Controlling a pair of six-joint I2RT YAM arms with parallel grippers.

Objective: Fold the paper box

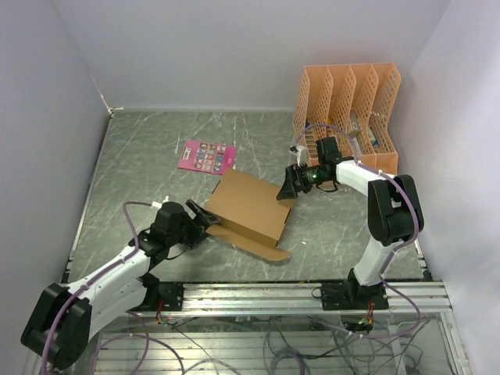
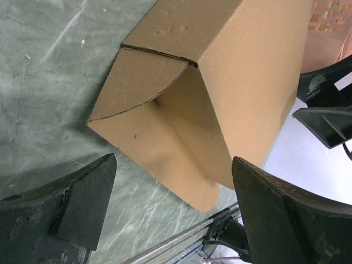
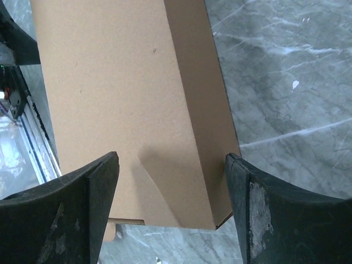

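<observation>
**Both grippers open at the paper box, no writing that can be read**

You find print only on the pink card (image 1: 206, 156), which shows rows of small coloured squares; they are too small to read. The cardboard is plain brown.

The paper box (image 1: 248, 207) lies in the middle of the table (image 1: 141, 164), partly folded, with one rounded flap flat on the surface at its near side. The pink card lies just behind it and the orange organizer (image 1: 348, 101) stands at the far right.

Your left arm is sharply bent, with its forearm reaching toward the near left corner of the box. The left gripper (image 1: 205, 217) has its fingers wide apart, with nothing between them.

Your right arm rises from its base, bends at the elbow and reaches left to the far right corner. The right gripper (image 1: 287, 187) holds its fingers apart over this edge of the box; you cannot tell if they touch it.
</observation>
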